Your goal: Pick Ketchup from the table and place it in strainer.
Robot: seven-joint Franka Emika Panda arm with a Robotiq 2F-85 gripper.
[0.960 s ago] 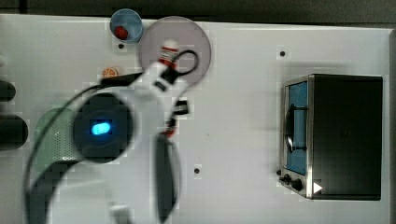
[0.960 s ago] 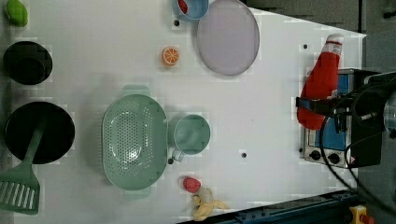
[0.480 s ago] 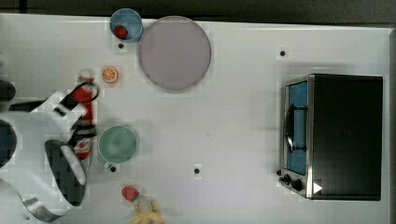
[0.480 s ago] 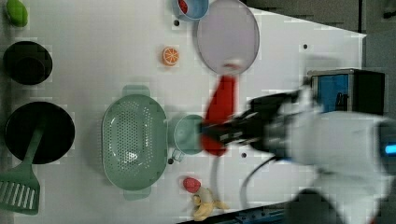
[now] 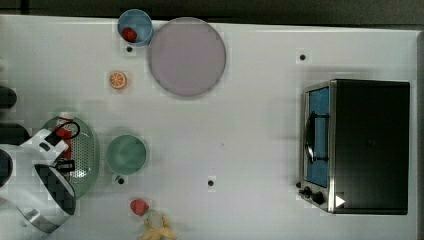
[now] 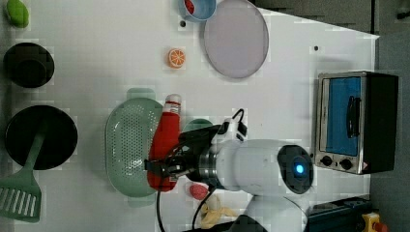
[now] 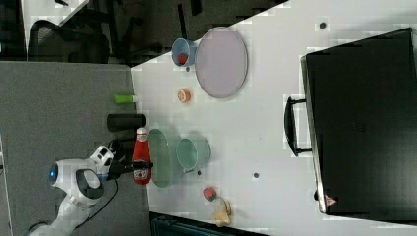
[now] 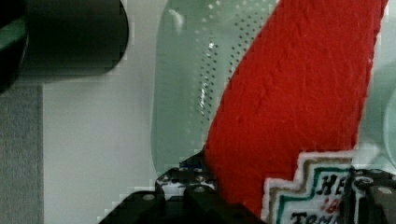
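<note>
Arm stretched low over strainer (image 6: pixel 126 145), fingers (image 6: pixel 162 166) pinching ketchup bottle (image 6: pixel 164 140) near its base. Bottle hanging lengthwise above strainer, cap up-frame in left view. Blue cup (image 5: pixel 135 28) holding one red fruit (image 5: pixel 129 34); second red fruit (image 5: pixel 139 206) loose on table (image 5: pixel 260 130). Green bowl (image 5: pixel 126 155) just beside strainer.

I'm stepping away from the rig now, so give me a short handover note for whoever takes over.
Hand: shut on the Ketchup, gripping it near its base.
Ketchup: held off the table, over the strainer, white cap toward the orange slice.
Strainer: on the table beside the round green bowl with nothing lying in it.
Done: the pick from the table and the carry to the strainer.
Left: lower the bottle into the strainer, open the hand, pull clear.
</note>
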